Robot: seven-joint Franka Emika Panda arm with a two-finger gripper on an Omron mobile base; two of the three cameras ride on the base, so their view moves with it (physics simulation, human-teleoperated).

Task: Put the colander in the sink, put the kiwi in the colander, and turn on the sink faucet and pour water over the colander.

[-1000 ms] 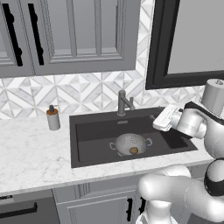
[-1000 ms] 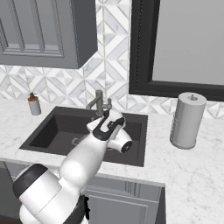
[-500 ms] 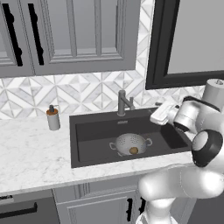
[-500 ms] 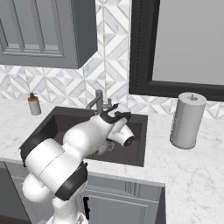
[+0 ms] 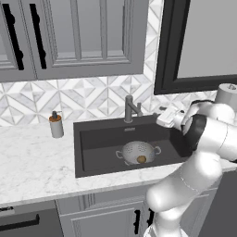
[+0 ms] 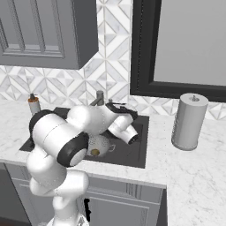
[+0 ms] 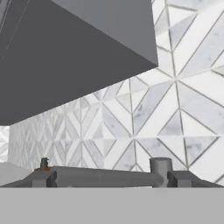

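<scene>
Left base view: colander (image 5: pixel 138 152) sits in sink (image 5: pixel 97 148), kiwi (image 5: pixel 141 159) inside it; tool (image 5: pixel 163 115) open, just right of faucet (image 5: pixel 131 109).

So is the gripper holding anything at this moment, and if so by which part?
Nothing is held. The gripper is open beside the grey metal faucet; the small brown kiwi lies in the perforated grey metal colander.

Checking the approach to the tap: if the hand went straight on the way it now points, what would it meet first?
Most likely the short grey metal faucet: the open hand has the faucet's spout running across between its fingertips. Behind it comes the white patterned tile wall. Depth is hard to judge.
</scene>
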